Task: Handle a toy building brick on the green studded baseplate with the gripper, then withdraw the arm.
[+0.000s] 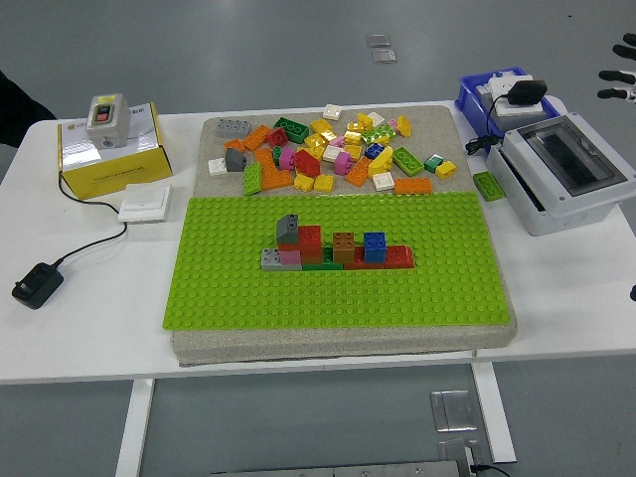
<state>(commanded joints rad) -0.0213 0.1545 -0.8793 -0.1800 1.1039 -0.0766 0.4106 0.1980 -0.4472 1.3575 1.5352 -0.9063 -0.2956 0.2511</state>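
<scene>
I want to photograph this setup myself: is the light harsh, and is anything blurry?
Head view: even, soft light, only faint shadows under the loose bricks; green baseplate and built bricks sharp; no strong glare; the right hand's fingertips at the right edge are slightly smeared.

- Bright, even light from overhead, no glare on the white table (89,338).
- Soft, short shadows under the green baseplate (338,288) and loose bricks (328,149).
- Sharp throughout, only slight bending at the edges.
</scene>
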